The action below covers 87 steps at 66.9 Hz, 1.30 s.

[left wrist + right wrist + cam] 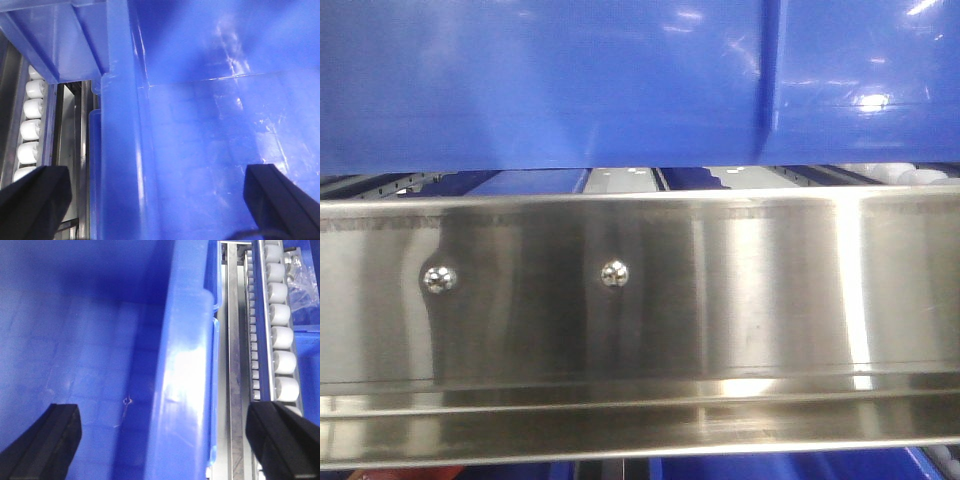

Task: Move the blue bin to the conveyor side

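Front view: blue bin (570, 80) fills the frame just above the steel rail (720, 300). Only the wrist views show the grippers. Left gripper (157, 200) is spread wide, straddling one bin wall and clasping nothing. Right gripper (165, 440) is equally wide astride the opposite wall. White rollers (31, 127) run just outside each wall.

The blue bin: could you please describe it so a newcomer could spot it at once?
Find the broad stainless-steel rail with two screw heads in the front view; the blue bin rises behind it. The left gripper and right gripper each straddle one wall. Unlike the small white rollers alongside, it is a big glossy crate.
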Motion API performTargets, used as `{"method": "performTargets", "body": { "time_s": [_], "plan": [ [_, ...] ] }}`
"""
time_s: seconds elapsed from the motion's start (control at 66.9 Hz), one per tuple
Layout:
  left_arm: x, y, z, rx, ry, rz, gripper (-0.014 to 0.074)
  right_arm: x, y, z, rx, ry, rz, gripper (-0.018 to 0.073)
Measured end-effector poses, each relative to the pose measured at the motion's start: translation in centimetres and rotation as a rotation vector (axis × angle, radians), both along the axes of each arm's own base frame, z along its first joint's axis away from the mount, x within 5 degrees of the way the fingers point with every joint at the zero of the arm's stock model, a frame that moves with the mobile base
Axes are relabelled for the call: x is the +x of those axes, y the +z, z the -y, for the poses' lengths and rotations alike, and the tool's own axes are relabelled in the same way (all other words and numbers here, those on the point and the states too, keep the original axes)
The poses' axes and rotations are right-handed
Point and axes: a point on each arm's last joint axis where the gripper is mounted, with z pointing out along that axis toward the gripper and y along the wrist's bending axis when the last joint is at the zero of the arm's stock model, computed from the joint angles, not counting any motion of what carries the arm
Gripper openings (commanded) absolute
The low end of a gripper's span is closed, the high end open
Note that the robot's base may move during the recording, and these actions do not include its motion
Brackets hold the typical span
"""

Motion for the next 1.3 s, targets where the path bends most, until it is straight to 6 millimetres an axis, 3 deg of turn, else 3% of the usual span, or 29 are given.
{"method": "performTargets", "body": {
  "time_s": [0.314,0.718,1.301],
  "plan": [
    [-0.5,-1.2,-1.4,-0.017,0.045,-0.021,0.0601,0.0,0.0,0.0,0.017,-0.025,-0.005,0.0551],
    [0.3,-1.9,-1.3,-0.029,0.034,0.079,0.0601,0.0,0.0,0.0,0.017,-0.025,-0.005,0.0551],
    [1.3,-3.4,-0.9,-0.072,0.026,-0.006,0.0601,0.1,-0.1,0.0,0.016,-0.025,-0.008,0.0551]
  ]
}}
